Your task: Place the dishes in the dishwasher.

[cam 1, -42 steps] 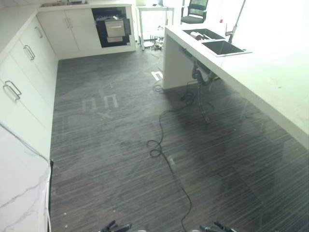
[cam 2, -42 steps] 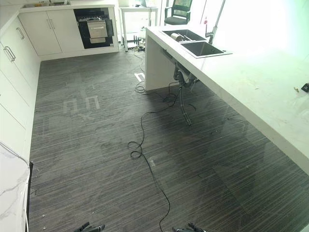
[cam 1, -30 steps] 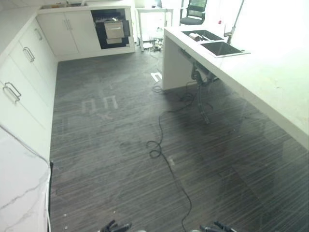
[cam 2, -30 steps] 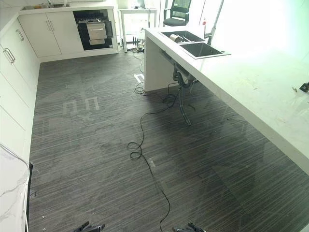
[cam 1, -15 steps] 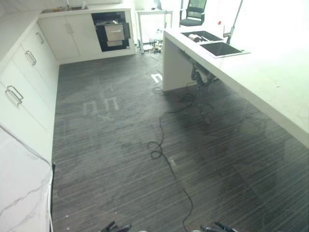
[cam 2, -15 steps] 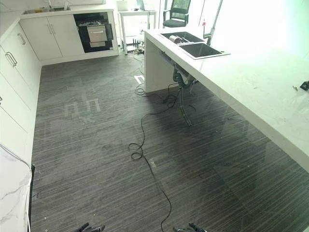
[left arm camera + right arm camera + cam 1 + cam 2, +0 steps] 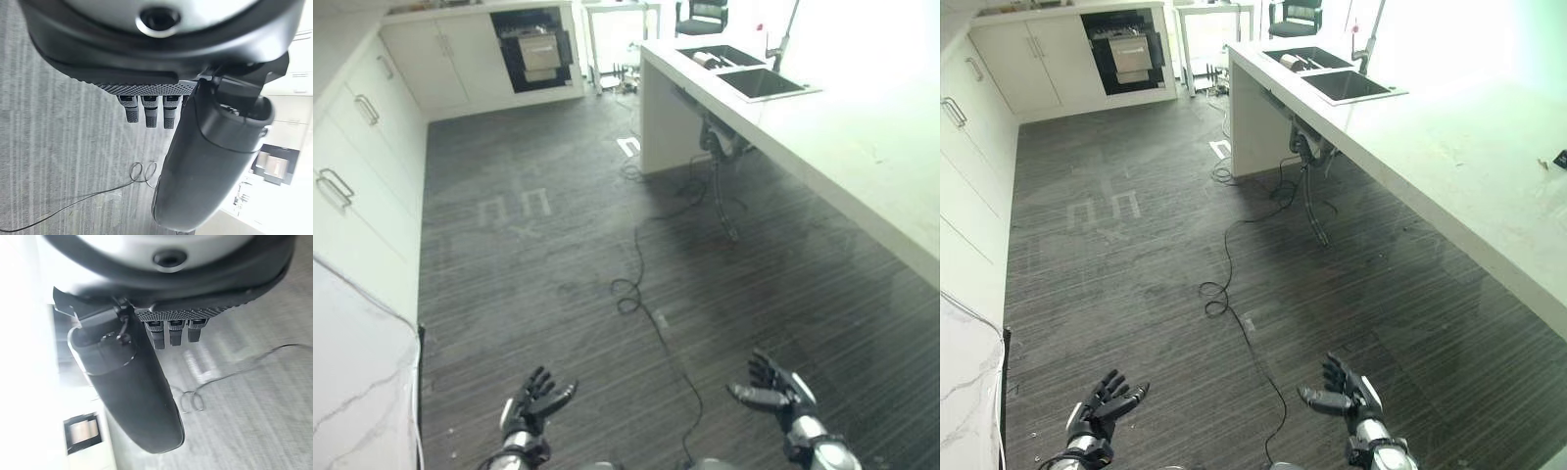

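The dishwasher (image 7: 536, 49) is the dark open appliance set in the white cabinets across the room. Dishes (image 7: 708, 60) lie in the far basin of the sink (image 7: 1347, 86) on the island's far end. My left hand (image 7: 530, 403) and right hand (image 7: 773, 387) hover low over the dark floor, far from both. Each is open with fingers spread and holds nothing. The left wrist view shows straight fingers (image 7: 149, 110) beside the thumb over bare floor, and the right wrist view shows the same of its fingers (image 7: 171, 332).
A long white island counter (image 7: 862, 147) runs along the right. White cabinets with handles (image 7: 362, 147) line the left, with a marble top (image 7: 352, 392) at the near left. An office chair (image 7: 700, 15) and a small table (image 7: 617, 20) stand at the back.
Both hands have risen into view with fingers spread; before, just their tips showed at the bottom edge. The camera has tilted down a little.
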{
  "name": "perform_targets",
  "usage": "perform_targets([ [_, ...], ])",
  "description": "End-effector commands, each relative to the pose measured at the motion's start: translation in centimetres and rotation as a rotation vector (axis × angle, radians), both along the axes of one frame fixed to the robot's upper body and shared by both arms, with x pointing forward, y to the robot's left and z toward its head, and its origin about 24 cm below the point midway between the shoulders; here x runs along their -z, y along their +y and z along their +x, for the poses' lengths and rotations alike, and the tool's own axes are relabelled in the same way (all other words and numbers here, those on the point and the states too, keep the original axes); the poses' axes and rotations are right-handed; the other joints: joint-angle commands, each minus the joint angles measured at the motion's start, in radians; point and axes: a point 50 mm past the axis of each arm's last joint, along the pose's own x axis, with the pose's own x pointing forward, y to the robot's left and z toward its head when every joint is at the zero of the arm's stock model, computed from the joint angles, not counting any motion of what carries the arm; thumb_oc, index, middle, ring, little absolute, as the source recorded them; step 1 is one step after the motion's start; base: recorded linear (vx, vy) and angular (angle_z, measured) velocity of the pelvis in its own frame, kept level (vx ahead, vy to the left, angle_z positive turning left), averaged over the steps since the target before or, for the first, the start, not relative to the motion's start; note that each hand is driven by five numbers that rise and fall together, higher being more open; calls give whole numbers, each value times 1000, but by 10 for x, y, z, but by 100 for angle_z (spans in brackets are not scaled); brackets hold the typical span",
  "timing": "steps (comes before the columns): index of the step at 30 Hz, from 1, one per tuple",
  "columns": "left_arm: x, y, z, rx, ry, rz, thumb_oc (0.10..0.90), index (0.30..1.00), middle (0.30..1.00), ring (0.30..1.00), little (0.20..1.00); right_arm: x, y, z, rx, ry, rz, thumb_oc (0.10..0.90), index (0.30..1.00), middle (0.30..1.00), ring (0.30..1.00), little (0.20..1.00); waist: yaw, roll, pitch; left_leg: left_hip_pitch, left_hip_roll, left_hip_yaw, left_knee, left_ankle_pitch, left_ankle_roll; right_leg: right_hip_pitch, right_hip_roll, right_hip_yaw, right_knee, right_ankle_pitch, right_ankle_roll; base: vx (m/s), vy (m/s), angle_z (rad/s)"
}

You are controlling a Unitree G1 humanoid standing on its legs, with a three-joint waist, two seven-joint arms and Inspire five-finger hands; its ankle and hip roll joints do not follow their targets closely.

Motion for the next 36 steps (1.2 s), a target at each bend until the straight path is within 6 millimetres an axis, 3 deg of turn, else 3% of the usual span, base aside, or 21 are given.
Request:
perform_targets([
  [1,-34,5,34,24,-267,11,800,900,900,900,900,-39,-20,27,15,-220,-45,800,900,900,900,900,14,33,34,-117,113,88,-33,166,-39,98,-6,-5,-108,56,91,281,184,9],
  [3,-40,3,37,20,-292,10,800,900,900,900,900,-46,-16,29,-15,-246,-49,800,900,900,900,900,12,75,31,-203,190,85,-33,128,-54,112,24,-6,-108,39,105,337,285,5],
  [4,-44,2,37,20,-307,15,800,900,900,900,900,-49,-15,26,-34,-255,-51,800,900,900,900,900,12,96,24,-244,221,50,-33,160,-73,123,43,3,-108,26,107,364,278,-4],
  [6,-48,3,34,8,-336,16,800,900,900,900,900,-52,-14,22,-72,-264,-62,800,900,900,900,900,23,110,19,-268,226,-10,-33,205,-91,153,61,33,-108,0,106,440,333,-32],
  [7,-55,4,34,-3,-371,10,800,900,900,900,900,-54,-15,21,-100,-278,-75,800,900,900,900,900,30,114,1,-277,252,15,-33,169,-90,186,38,36,-108,-26,119,568,463,-82],
  [8,-62,3,40,23,-382,27,800,900,900,900,900,-57,-15,22,-96,-287,-66,800,900,900,900,900,33,106,-22,-253,238,44,-33,122,-70,213,8,38,-108,-35,143,512,427,-87],
  [13,-78,4,53,122,-420,47,800,900,900,900,900,-63,-6,22,-77,-317,-45,800,900,900,900,900,46,78,-71,-231,180,57,-33,61,-7,269,-65,22,-108,-21,199,254,199,-9],
  [15,-90,0,60,225,-446,105,800,900,900,900,900,-65,-2,21,-38,-331,-16,800,900,900,900,900,27,65,-81,-192,95,-3,-33,27,41,305,-123,7,-108,286,247,387,258,39],
  [16,-93,-1,62,241,-454,117,800,900,900,900,900,-66,-1,21,-30,-334,-1,800,900,900,900,900,23,80,-81,-181,84,-29,-33,18,54,292,-133,10,-40,353,245,358,287,62],
  [18,-98,-4,66,257,-467,132,800,900,900,900,900,-66,7,21,-46,-345,11,800,900,900,900,900,15,104,-68,-132,40,-62,-33,-19,91,155,-159,34,242,405,240,283,273,80],
  [20,-101,-5,66,251,-475,144,800,900,900,900,900,-66,13,24,-74,-358,11,800,900,900,900,900,-2,121,-54,-99,30,-81,-33,-24,93,33,-95,39,274,366,200,361,98,23],
  [21,-103,-4,65,240,-483,129,800,900,900,900,900,-71,14,26,-87,-377,21,800,900,900,900,900,-16,101,-48,-82,5,-94,-33,-27,91,16,-9,-15,93,304,183,507,-91,6],
  [22,-105,-4,64,241,-488,133,800,900,900,900,900,-74,13,25,-94,-386,22,800,900,900,900,900,-28,87,-42,-64,-6,-98,-33,-40,88,4,6,-41,-11,314,185,635,-256,37],
  [23,-108,-1,63,245,-493,139,800,900,900,900,900,-78,8,22,-99,-402,22,800,900,900,900,900,-50,47,-22,-21,-40,-108,-33,-76,79,-82,-19,-63,-108,294,192,565,-263,66],
  [25,-110,-1,62,249,-498,139,800,900,900,900,900,-80,2,17,-92,-415,29,800,900,900,900,900,-73,19,-12,14,-73,-129,-33,-110,78,-196,-41,-31,-108,274,208,408,-182,87],
  [27,-109,-1,62,249,-497,138,800,900,900,900,900,-80,2,17,-93,-415,29,800,900,900,900,900,-74,20,-16,12,-71,-129,-33,-112,78,-198,-39,-32,-108,272,209,227,-89,58],
  [28,-110,-2,61,265,-505,142,800,900,900,900,900,-82,-2,13,-84,-434,21,800,900,900,900,900,-97,25,-6,57,-82,-174,-33,-139,87,-273,-25,26,-108,285,210,692,-337,5],
  [31,-109,-7,59,294,-518,129,800,900,900,900,900,-96,-2,24,-81,-483,-29,800,900,900,900,900,-91,6,-65,144,-84,-168,-33,-221,78,-204,-40,1,-108,281,175,678,-344,60],
  [32,-109,-7,59,294,-518,129,800,900,900,900,900,-96,-2,24,-81,-483,-29,800,900,900,900,900,-91,6,-65,144,-84,-168,-33,-221,78,-204,-40,1,-108,281,175,510,-245,53],
  [34,-109,-12,58,291,-525,90,800,900,900,900,900,-114,-8,28,-73,-539,-58,800,900,900,900,900,-90,18,-91,254,-37,-131,-33,29,5,-150,-8,-5,-108,228,122,540,-294,-23],
  [36,-109,-17,59,301,-542,81,800,900,900,900,900,-118,-10,29,-85,-556,-72,800,900,900,900,900,-78,-14,-80,184,-20,-91,157,147,-24,-97,-19,11,-108,195,90,312,-268,-27],
])
